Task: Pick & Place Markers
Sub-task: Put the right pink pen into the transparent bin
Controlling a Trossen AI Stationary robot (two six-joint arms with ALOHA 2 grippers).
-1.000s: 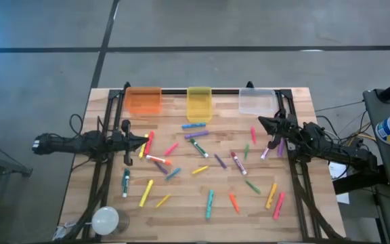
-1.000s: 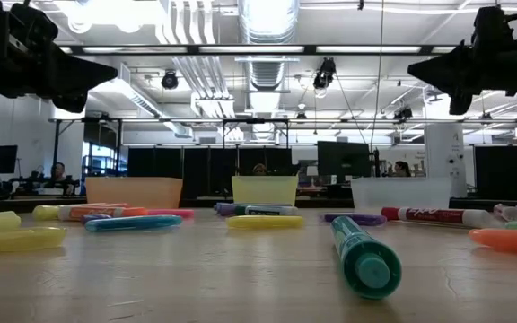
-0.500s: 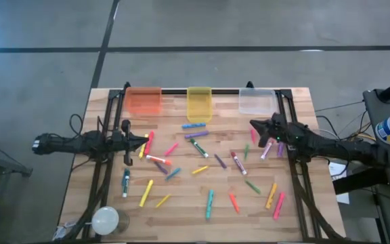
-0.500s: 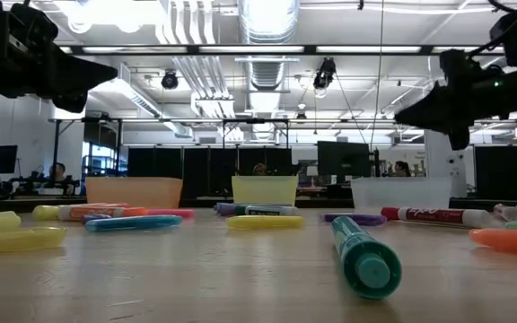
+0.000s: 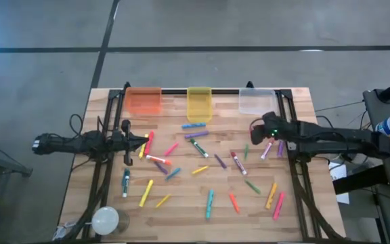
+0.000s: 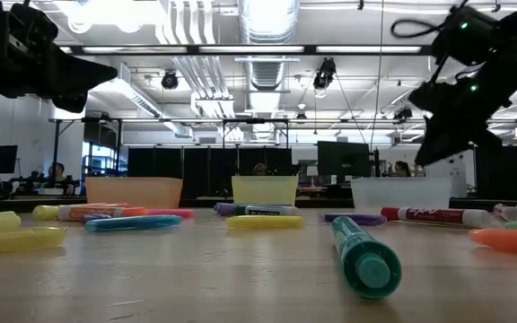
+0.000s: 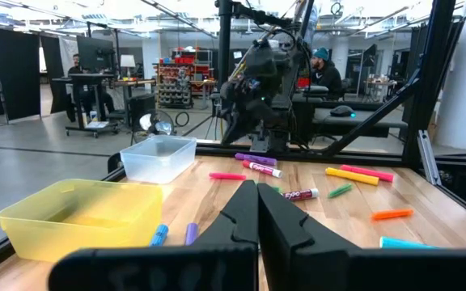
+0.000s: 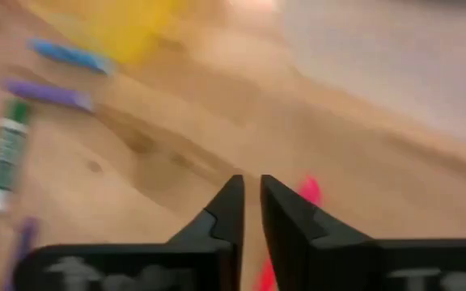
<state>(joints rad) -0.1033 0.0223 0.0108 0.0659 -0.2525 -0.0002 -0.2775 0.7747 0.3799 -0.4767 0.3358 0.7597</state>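
Many short capped markers [image 5: 202, 152] in pink, yellow, green, blue, purple, orange and red lie flat and scattered on the wooden table. My right gripper [image 5: 254, 130] hangs above the table's right part, tipped down, and also shows in the low view [image 6: 423, 154]. In the right wrist view its fingers [image 8: 251, 202] stand a narrow gap apart and hold nothing, just above a pink marker [image 8: 307, 192]. My left gripper [image 5: 143, 140] is shut and empty at the table's left, above the markers; its wrist view shows the fingers [image 7: 257, 212] together.
Three small bins stand along the far edge: orange [image 5: 143, 100], yellow [image 5: 199, 103], clear [image 5: 256, 101]. A white round object [image 5: 105, 219] sits at the near left corner. Black frame rails [image 5: 100, 176] run along both table sides.
My right gripper has gone a little toward the table's left edge and has tipped from nearly level to pointing steeply down at the table, nearing the pink marker by the clear bin. The markers have kept still.
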